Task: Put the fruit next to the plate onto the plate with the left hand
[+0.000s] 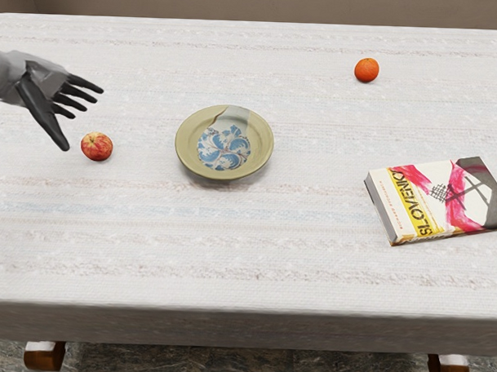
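Note:
A red and yellow apple (pixel 96 146) lies on the table to the left of the plate (pixel 264 131), which is olive-rimmed with a blue and white pattern in its middle. My left hand (pixel 62 102) comes in from the left edge and hovers just above and to the left of the apple, its dark fingers spread and holding nothing. Its thumb points down toward the apple without touching it. An orange (pixel 367 69) sits far off at the back right.
A book (pixel 437 198) with a yellow spine and a pink and grey cover lies at the right. The table's front edge runs along the bottom of the view, above two wooden legs.

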Action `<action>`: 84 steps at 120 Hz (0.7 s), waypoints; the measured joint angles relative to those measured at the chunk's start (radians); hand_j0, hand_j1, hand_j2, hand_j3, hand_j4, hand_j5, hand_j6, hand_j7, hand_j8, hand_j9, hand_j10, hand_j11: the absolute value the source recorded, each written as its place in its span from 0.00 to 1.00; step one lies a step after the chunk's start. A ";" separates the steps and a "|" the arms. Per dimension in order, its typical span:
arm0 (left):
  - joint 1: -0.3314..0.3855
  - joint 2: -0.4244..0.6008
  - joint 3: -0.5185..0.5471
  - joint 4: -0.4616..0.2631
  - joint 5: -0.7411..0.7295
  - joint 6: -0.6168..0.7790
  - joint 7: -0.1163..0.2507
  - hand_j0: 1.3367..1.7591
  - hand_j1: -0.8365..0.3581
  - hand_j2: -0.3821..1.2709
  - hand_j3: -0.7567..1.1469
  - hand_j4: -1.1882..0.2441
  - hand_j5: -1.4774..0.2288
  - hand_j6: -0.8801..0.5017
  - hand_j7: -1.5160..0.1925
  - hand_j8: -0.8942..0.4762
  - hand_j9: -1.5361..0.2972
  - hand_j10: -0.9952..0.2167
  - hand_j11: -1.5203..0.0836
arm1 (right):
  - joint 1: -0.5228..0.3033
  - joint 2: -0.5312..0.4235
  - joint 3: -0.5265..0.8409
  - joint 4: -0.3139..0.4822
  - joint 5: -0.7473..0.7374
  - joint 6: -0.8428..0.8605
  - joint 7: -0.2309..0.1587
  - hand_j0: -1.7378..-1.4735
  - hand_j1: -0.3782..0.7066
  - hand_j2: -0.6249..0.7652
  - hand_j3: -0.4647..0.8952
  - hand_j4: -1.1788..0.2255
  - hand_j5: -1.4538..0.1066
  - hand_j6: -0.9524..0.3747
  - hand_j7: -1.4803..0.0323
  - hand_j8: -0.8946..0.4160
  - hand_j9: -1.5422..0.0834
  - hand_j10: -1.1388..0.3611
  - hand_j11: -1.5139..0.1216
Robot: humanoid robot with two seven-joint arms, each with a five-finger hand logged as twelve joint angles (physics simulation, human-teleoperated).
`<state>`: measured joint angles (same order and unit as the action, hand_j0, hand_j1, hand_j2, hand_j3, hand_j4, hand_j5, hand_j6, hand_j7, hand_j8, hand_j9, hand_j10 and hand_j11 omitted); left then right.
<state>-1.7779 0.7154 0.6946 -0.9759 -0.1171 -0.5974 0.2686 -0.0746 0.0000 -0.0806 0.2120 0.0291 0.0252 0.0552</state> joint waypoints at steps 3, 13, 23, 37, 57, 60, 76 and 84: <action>0.000 0.009 -0.003 0.000 0.001 -0.003 0.004 0.76 0.98 0.23 0.40 0.82 0.86 0.63 0.88 0.64 0.83 0.81 0.94 | 0.000 0.000 0.000 0.000 0.000 0.000 0.000 0.30 0.05 0.45 0.34 0.82 0.91 0.70 0.96 0.67 0.93 0.74 0.91; -0.002 0.009 -0.008 0.000 0.009 -0.009 0.016 0.76 0.98 0.23 0.40 0.82 0.86 0.63 0.88 0.65 0.83 0.81 0.94 | -0.001 0.000 -0.001 -0.001 0.000 0.001 0.000 0.30 0.05 0.45 0.34 0.82 0.91 0.70 0.96 0.67 0.93 0.74 0.91; -0.003 -0.047 -0.029 0.004 0.106 -0.011 0.058 0.76 0.99 0.23 0.40 0.82 0.86 0.63 0.88 0.65 0.83 0.82 0.94 | 0.000 0.000 0.000 -0.001 0.000 0.001 0.000 0.30 0.05 0.45 0.34 0.82 0.91 0.70 0.96 0.67 0.93 0.74 0.91; 0.130 -0.072 -0.200 0.008 0.262 -0.013 0.239 0.76 0.99 0.23 0.40 0.82 0.86 0.63 0.88 0.65 0.83 0.81 0.94 | 0.000 0.000 0.001 -0.002 0.000 0.001 0.000 0.30 0.05 0.45 0.34 0.82 0.91 0.70 0.96 0.67 0.93 0.74 0.91; 0.181 -0.102 -0.435 0.008 0.467 -0.013 0.321 0.76 0.97 0.23 0.40 0.81 0.85 0.62 0.87 0.63 0.82 0.80 0.93 | -0.001 0.000 0.001 -0.003 0.000 0.000 0.000 0.30 0.05 0.45 0.34 0.82 0.91 0.70 0.96 0.67 0.93 0.74 0.91; 0.181 -0.100 -0.456 0.009 0.481 -0.013 0.326 0.76 0.97 0.23 0.40 0.81 0.85 0.62 0.87 0.63 0.82 0.80 0.93 | -0.001 0.000 0.001 -0.003 0.000 0.000 0.000 0.30 0.05 0.45 0.34 0.82 0.91 0.70 0.96 0.67 0.93 0.74 0.91; 0.231 -0.167 -0.513 0.009 0.580 0.079 0.338 0.76 0.97 0.23 0.40 0.81 0.85 0.62 0.87 0.63 0.82 0.80 0.93 | 0.000 0.000 0.001 -0.003 0.000 0.000 0.000 0.30 0.05 0.45 0.34 0.82 0.91 0.70 0.96 0.67 0.93 0.74 0.91; 0.255 -0.192 -0.522 0.010 0.653 0.187 0.340 0.76 0.97 0.23 0.40 0.81 0.84 0.61 0.87 0.63 0.82 0.80 0.93 | 0.000 0.000 0.001 -0.002 0.000 0.000 0.000 0.30 0.05 0.45 0.34 0.82 0.91 0.70 0.96 0.67 0.93 0.74 0.91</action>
<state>-1.5230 0.5237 0.1727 -0.9662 0.5364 -0.4108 0.6085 -0.0751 0.0000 -0.0798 0.2096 0.0291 0.0254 0.0552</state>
